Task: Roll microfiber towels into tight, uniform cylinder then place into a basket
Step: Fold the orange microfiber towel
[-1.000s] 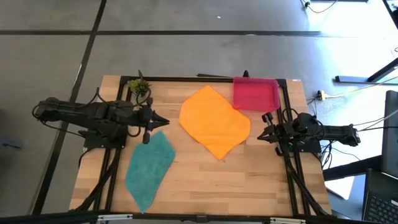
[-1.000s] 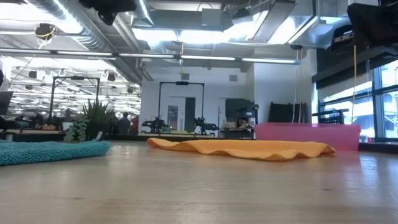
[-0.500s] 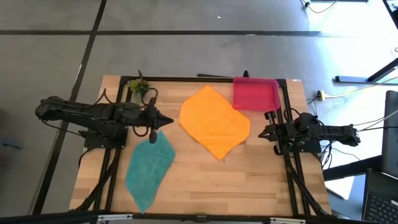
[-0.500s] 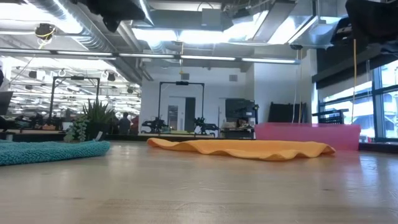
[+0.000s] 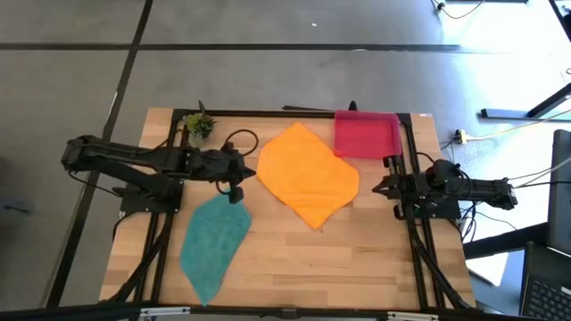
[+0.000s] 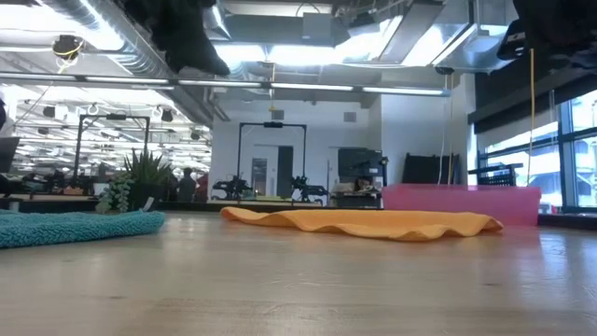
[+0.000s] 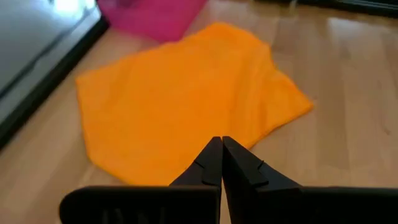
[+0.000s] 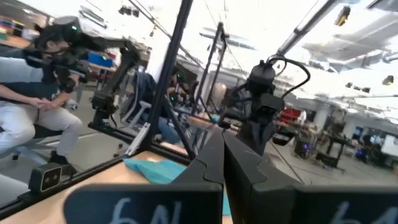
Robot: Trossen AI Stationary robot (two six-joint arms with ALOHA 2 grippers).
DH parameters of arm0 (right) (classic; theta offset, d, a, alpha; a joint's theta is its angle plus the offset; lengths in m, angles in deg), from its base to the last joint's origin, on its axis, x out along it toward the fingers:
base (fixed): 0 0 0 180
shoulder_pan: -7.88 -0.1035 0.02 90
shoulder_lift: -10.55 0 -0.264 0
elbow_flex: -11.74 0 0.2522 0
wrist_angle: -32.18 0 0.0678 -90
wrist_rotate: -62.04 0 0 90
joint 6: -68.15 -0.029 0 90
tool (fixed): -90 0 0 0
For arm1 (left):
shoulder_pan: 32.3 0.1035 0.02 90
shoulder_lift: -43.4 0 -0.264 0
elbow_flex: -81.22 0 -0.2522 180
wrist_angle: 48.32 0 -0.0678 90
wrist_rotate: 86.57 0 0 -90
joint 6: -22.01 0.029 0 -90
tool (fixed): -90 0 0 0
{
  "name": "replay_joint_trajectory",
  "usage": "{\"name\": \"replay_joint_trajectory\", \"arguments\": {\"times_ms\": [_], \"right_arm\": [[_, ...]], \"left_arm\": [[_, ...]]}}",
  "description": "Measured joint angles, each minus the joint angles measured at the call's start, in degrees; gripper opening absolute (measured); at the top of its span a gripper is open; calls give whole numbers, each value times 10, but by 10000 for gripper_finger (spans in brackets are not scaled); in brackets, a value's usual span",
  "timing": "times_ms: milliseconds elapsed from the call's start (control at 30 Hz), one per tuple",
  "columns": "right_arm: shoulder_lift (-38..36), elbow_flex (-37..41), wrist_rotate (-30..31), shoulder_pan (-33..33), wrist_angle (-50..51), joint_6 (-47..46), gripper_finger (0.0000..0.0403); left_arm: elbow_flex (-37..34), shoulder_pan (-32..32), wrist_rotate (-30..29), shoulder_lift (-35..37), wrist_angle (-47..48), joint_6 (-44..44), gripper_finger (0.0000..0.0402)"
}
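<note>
1. Orange microfiber towel lies spread flat near the middle of the wooden bench, set cornerwise, with one corner toward the far edge and one toward the near edge. Low view shows it lying low with gentle ripples.
2. Teal towel lies flat on the left half of the bench, near the front, apart from the orange one. Low view shows only its edge at the far left.
3. Pink-red basket sits at the far right corner of the bench, its near left corner just beside the orange towel's right edge; whether they touch cannot be told. No towel shows in it.
4. Left gripper hangs above the bench just left of the orange towel's left corner and just beyond the teal towel's far tip. Its fingers are closed tip to tip and grip nothing; the left wrist view looks past them at the orange towel with the basket beyond it.
5. Right gripper waits at the right edge of the bench, just right of the orange towel and on the near side of the basket. Its fingers are closed and empty.
6. Small potted plant stands at the far left corner of the bench.
7. Right wrist view shows the left arm across the bench and, in the room beyond, a seated person.
</note>
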State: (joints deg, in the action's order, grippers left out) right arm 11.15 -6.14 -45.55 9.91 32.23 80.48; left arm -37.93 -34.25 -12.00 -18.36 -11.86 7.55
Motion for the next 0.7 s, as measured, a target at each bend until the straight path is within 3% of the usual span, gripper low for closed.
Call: {"name": "replay_joint_trajectory", "arguments": {"times_ms": [233, 433, 700], "right_arm": [[33, -41, 6, 0, 46, -1, 3], [75, -60, 16, 0, 62, 0, 3], [123, -108, 42, 0, 108, 1, 3]], "left_arm": [[0, 14, -10, -44, 8, -84, 10], [0, 38, 0, -64, 8, -168, 53], [-1, 77, 11, -81, 18, -345, 94]]}}
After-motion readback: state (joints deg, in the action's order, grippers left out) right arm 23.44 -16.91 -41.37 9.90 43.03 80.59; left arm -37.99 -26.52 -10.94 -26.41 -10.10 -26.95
